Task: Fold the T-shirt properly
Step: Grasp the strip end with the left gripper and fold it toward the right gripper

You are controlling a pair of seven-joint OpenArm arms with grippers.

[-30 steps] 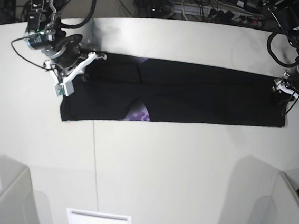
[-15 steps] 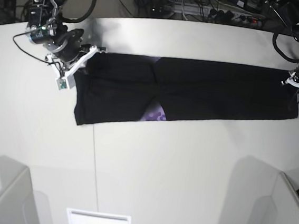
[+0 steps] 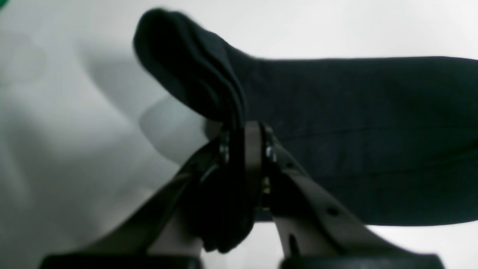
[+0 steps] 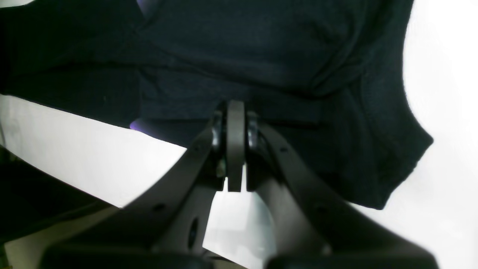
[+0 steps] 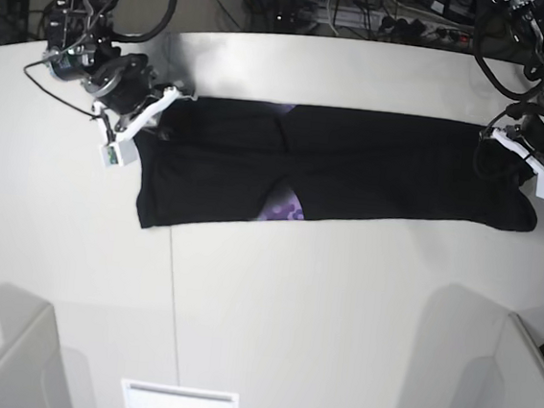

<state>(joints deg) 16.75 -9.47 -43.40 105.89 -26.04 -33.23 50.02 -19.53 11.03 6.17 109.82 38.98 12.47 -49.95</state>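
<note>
Lying stretched as a long folded band across the white tabletop (image 5: 272,301) in the base view: the large black short-sleeved cloth T-shirt (image 5: 372,165), with a small patch of purple print (image 5: 281,208) peeking out at its near edge left of centre. Gripping one end of the band at that view's right, the left gripper (image 5: 524,166); hovering empty by the other end at that view's left, the right gripper (image 5: 151,115).

Pinching a bunched fold of the black cloth (image 3: 358,123) in the left wrist view, the left gripper (image 3: 244,149), jaws pressed together on fabric, with a rounded corner of the cloth lifting above the fingers (image 3: 254,157) and more hanging below between them.

Hovering empty above the cloth (image 4: 261,56) in the right wrist view, the right gripper (image 4: 235,142), jaws squeezed flat together, with the fabric lying beyond the fingertips (image 4: 235,123) on the white surface (image 4: 444,112).
</note>
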